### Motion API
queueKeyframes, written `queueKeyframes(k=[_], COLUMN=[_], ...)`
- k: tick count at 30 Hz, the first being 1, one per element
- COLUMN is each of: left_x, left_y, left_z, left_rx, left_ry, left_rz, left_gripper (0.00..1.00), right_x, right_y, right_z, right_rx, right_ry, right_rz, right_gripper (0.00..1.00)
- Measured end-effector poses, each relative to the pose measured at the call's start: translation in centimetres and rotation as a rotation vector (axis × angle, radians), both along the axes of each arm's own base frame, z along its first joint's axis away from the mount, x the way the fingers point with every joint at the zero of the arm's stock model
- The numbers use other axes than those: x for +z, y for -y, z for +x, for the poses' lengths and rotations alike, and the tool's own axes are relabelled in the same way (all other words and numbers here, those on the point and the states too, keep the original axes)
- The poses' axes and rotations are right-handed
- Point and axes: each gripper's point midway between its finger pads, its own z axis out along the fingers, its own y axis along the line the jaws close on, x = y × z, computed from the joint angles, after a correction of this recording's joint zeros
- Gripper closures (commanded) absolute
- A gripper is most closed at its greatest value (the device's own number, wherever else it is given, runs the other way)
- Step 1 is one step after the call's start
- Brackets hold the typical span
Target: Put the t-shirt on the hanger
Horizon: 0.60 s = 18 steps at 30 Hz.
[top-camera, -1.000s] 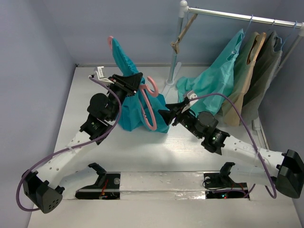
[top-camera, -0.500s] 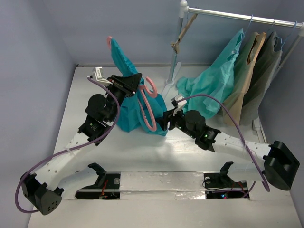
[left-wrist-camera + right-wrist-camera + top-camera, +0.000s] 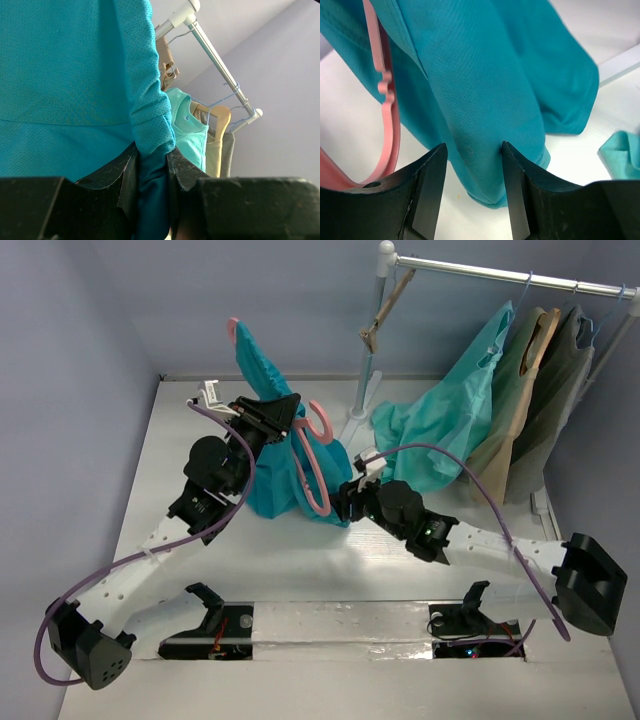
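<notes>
The t-shirt (image 3: 272,485) hangs as a bunched column of deep teal-blue cloth over the middle of the white counter (image 3: 300,555), its lower folds clear of the surface. Up close the fabric shows a fine mesh-like knit, soft and matte. The left gripper (image 3: 278,416) holds it up from high on the bunch. In the left wrist view its black fingers (image 3: 125,172) are clenched on a narrow rolled fold of the t-shirt (image 3: 60,75), which is squeezed thin between them.

The hanger (image 3: 309,476) is thin, glossy pink plastic. Its curved hook sits just right of the left gripper, a long rounded arm loops down the front of the cloth, and another pink tip pokes out at the top of the bunch. The right wrist view shows its smooth flat strip with a small notched tab (image 3: 390,120) lying against the fabric.

The right gripper (image 3: 345,502) is low at the t-shirt's right edge, jaws spread to either side of a plump hanging fold (image 3: 480,110). The cloth fills the gap but looks unpinched.

Behind on the right stands a metal garment rail (image 3: 500,275). A lighter mint-green garment (image 3: 450,410), a tan one (image 3: 515,410) and an olive one (image 3: 565,380) hang from it, with a brown wooden hanger (image 3: 385,310) near the post.
</notes>
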Motion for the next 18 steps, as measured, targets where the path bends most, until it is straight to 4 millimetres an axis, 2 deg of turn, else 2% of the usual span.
queueKeyframes(k=[1,3,4,7,8,13,18], left_x=[0.0,0.0,0.0,0.1,0.1,0.8,2.8], left_y=[0.0,0.0,0.0,0.0,0.0,-0.4,-1.0], left_z=[0.0,0.1,0.1,0.1,0.1,0.2,0.4], left_rx=[0.001,0.003,0.003,0.004,0.005,0.025,0.041], left_ry=[-0.001,0.0,0.0,0.004,0.004,0.017,0.075], left_rz=[0.001,-0.001,-0.002,-0.005,-0.005,-0.038,-0.152], left_gripper=[1.0,1.0,1.0,1.0,1.0,1.0,1.0], right_x=[-0.4,-1.1,-1.5,-2.4,-2.5,-2.7,-2.9], right_y=[-0.2,-0.5,-0.6,-0.7,-0.6,-0.8,-2.3], right_z=[-0.1,-0.2,-0.1,0.4,0.5,0.4,-1.5], right_rx=[0.001,-0.001,-0.007,-0.04,-0.05,-0.053,0.026], right_ry=[-0.007,-0.016,-0.02,-0.032,-0.036,-0.055,-0.091], right_rz=[-0.012,-0.032,-0.043,-0.066,-0.068,-0.051,-0.006], right_gripper=[0.47,0.53,0.69,0.94,1.0,1.0,1.0])
